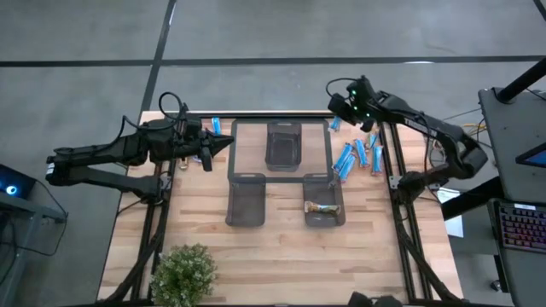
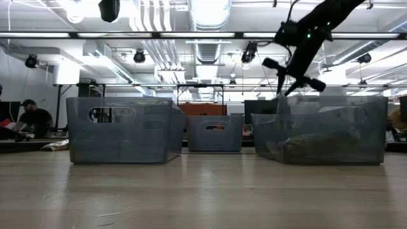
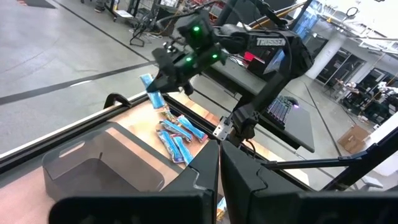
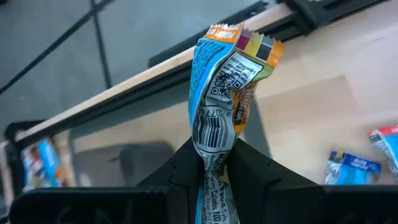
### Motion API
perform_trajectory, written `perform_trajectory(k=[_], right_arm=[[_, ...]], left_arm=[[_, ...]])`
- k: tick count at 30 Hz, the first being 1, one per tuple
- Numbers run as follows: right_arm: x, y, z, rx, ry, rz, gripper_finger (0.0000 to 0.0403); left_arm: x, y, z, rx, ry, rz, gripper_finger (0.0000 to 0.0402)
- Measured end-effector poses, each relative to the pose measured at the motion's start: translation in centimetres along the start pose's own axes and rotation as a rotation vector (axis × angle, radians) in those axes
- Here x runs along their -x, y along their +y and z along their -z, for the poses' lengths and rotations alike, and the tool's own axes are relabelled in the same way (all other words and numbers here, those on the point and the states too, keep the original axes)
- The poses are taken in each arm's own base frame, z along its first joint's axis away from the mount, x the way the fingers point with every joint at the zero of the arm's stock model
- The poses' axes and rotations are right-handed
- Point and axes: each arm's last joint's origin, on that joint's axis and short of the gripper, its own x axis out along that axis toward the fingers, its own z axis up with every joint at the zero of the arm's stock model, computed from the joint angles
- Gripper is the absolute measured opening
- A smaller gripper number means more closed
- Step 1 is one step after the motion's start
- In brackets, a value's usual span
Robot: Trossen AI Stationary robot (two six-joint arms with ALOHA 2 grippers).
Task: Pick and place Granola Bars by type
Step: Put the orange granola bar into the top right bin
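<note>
1. While the right gripper hangs above the table's far edge, just right of the far bin, its fingers pinch a blue granola bar that stands up crumpled between them
2. The loose granola bars, mostly blue, lie in a cluster on the table right of the bins
3. One brownish-gold bar lies inside the near right bin
4. The near left bin stands beside it, apart
5. The left gripper hovers by the left rim of the far bin, its fingers pressed together on nothing
6. A potted plant sits at the table's near left edge
</note>
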Motion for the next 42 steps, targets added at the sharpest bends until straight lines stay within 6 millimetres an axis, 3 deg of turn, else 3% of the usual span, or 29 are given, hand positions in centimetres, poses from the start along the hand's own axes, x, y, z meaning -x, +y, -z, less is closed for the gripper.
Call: perform_trajectory(k=[6, 17, 31, 42], right_arm=[[3.0, 1.1, 2.3, 0.08, 0.017, -0.113, 0.0063], [7.3, 2.0, 8.8, 0.211, 0.179, -0.237, 0.0063], [8.6, 0.7, 16.7, 0.266, 0.327, -0.131, 0.0063], [7.9, -0.3, 21.7, 0.265, 0.394, -0.028, 0.0063]], left_arm=[[0.0, 0.0, 0.0, 0.001, 0.0, 0.0, 0.0], [0.0, 0.0, 0.0, 0.003, 0.001, 0.0, 0.0], [0.0, 0.0, 0.0, 0.007, 0.003, 0.002, 0.0], [0.0, 0.0, 0.1, 0.008, 0.006, 0.002, 0.0]])
